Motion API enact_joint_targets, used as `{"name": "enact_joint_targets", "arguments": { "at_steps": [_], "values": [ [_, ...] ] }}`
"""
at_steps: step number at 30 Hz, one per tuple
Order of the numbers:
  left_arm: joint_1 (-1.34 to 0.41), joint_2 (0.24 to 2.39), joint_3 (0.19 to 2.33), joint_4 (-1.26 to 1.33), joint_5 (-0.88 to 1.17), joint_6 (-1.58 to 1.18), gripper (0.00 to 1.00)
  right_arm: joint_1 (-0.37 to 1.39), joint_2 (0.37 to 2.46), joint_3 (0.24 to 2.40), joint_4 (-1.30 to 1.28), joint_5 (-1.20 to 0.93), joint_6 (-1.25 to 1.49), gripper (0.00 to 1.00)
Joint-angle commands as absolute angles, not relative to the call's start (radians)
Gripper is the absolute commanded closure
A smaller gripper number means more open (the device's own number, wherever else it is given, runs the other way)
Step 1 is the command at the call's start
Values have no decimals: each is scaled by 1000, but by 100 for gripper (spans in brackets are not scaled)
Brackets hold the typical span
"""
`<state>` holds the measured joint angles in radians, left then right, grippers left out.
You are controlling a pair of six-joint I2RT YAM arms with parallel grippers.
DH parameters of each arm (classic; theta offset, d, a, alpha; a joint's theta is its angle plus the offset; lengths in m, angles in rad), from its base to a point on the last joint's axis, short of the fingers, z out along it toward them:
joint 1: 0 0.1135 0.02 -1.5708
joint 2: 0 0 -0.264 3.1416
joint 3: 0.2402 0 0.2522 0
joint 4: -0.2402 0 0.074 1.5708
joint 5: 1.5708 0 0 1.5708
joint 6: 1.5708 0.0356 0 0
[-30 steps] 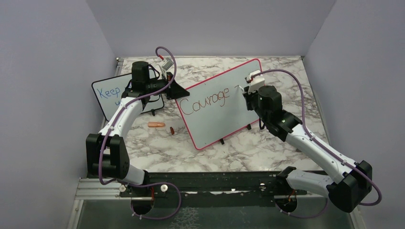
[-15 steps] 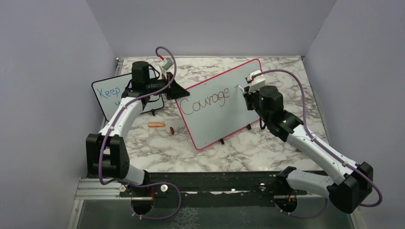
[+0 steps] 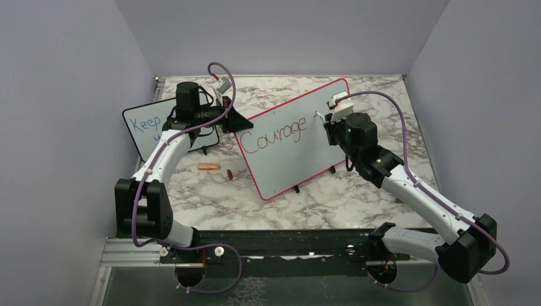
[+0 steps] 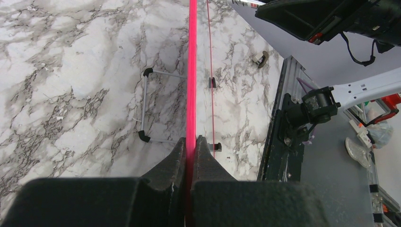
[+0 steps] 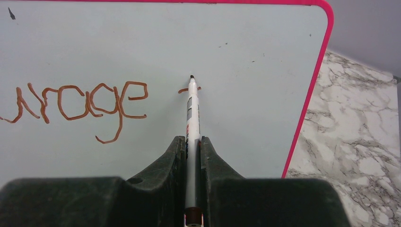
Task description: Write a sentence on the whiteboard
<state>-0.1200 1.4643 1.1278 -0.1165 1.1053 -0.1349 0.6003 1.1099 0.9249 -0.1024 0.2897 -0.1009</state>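
Observation:
The whiteboard (image 3: 290,159), red-pink framed, stands tilted on the marble table. On it the sentence (image 3: 274,135) reads "Courage" in red-brown, with a short stroke after it (image 5: 181,90). My right gripper (image 5: 193,141) is shut on a white marker (image 5: 191,111). The marker's tip is at the board, just above that short stroke. My left gripper (image 4: 190,141) is shut on the whiteboard's red frame (image 4: 192,71) at its left edge, seen edge-on in the left wrist view. In the top view the left gripper (image 3: 235,121) is at the board's upper left and the right gripper (image 3: 326,121) is right of the writing.
A smaller black-framed board (image 3: 143,127) with blue writing stands behind the left arm. An orange cylinder (image 3: 208,167) and a small dark cap (image 3: 229,173) lie on the table left of the whiteboard. Black feet (image 3: 297,189) carry the whiteboard's near edge. Grey walls enclose the table.
My right gripper has shifted slightly up along the board with the marker. The left arm and the whiteboard have stayed put.

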Motion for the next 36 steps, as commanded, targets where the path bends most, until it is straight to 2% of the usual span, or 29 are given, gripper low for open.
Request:
{"name": "enact_joint_targets", "arguments": {
  "at_steps": [1, 23, 36],
  "values": [
    [-142, 1502, 1103, -210, 1045, -38, 100, 596, 1123, 961, -62, 267, -110, 99],
    [-141, 1508, 1103, -210, 1045, -38, 100, 596, 1066, 883, -197, 249, -53, 99],
    [-141, 1510, 1103, -210, 1047, -38, 100, 596, 1054, 862, -186, 333, -58, 99]
  ]
}}
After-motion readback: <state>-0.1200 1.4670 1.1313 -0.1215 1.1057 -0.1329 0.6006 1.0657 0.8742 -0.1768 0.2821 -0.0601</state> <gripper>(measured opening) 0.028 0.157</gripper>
